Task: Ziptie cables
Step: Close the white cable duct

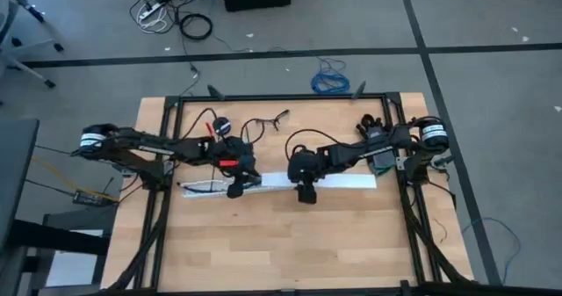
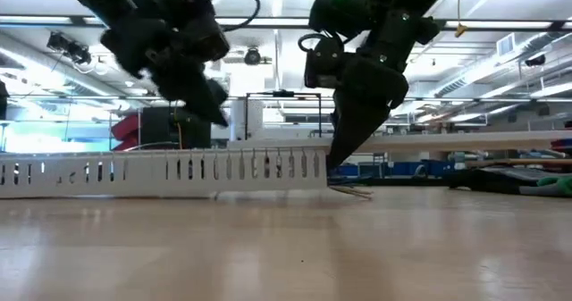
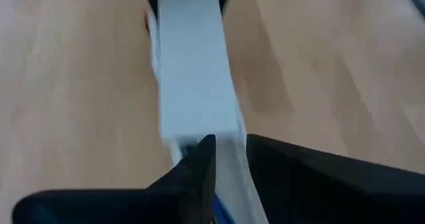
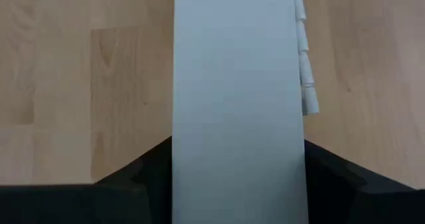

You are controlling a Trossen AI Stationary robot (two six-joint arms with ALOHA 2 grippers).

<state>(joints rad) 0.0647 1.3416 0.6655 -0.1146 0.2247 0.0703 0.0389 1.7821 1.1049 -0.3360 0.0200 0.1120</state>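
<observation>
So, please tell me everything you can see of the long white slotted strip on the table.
The white slotted strip is a long, pale, plastic-looking channel lying flat across the middle of the wooden table. The low view shows narrow upright slots along its side wall. A smooth flat cover runs along part of its top. The right gripper straddles it, one finger on each side; the left gripper is over its middle part.

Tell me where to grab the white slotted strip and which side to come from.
Take the white strip across its narrow width, coming straight down from above. It lies flat and long on the table, so its two long side walls are the only opposing faces to pinch. The bare stretch between the left gripper and the right gripper looks the freest spot.
</observation>
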